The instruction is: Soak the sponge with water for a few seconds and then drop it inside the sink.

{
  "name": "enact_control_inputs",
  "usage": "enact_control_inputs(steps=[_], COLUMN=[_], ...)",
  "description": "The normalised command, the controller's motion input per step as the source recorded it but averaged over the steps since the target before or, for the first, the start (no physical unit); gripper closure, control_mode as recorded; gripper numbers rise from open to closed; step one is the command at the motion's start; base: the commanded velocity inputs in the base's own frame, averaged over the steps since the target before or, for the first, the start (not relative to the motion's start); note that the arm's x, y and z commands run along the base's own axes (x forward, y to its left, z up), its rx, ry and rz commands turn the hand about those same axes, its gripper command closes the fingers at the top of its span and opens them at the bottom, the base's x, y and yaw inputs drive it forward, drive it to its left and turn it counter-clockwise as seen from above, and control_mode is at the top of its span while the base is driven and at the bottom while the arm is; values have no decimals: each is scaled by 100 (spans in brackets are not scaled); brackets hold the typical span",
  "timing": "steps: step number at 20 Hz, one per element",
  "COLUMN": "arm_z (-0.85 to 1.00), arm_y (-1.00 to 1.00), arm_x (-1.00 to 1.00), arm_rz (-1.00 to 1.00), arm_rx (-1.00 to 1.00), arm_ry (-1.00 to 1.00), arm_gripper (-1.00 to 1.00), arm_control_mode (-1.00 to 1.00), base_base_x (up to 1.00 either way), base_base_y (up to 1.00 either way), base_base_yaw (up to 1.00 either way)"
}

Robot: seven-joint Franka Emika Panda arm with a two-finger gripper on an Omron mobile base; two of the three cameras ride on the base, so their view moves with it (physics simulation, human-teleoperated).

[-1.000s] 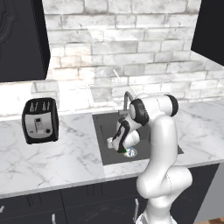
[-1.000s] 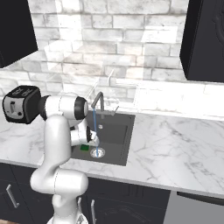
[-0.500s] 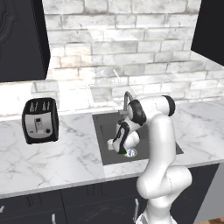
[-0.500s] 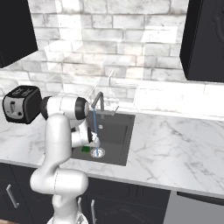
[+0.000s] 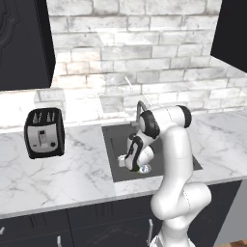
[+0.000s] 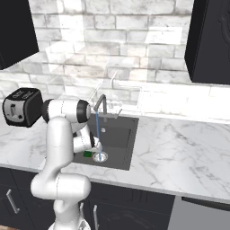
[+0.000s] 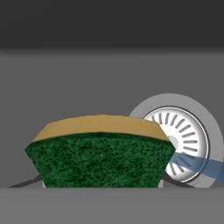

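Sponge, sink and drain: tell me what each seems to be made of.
Sponge: looks like soft yellow foam with a coarse dark green scouring layer, judging by the speckled, fibrous face. Sink: dark grey matte basin without glints, perhaps composite or coated metal; the look leaves it open. Drain: bright silver slotted disc, apparently polished metal.

Inside the sink [image 6: 120,134] the far and right floor lies bare, leaving room to pass. The gooseneck tap [image 6: 101,104] arches over the middle of its far rim, with the water [image 6: 96,130] falling beneath. On the surface [image 5: 72,169] far left stands the toaster [image 5: 44,132], well apart.
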Motion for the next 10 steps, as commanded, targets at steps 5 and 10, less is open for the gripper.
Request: enact_control_inputs(steps=[5,10], arm_z=[0,0], arm_y=[0,0], arm_x=[0,0], arm_rz=[0,0], arm_rx=[0,0], arm_ry=[0,0], arm_gripper=[-100,-100], arm_control_mode=[-100,-100], base_base_x=[0,0], base_base_y=[0,0], base_base_yaw=[0,0])
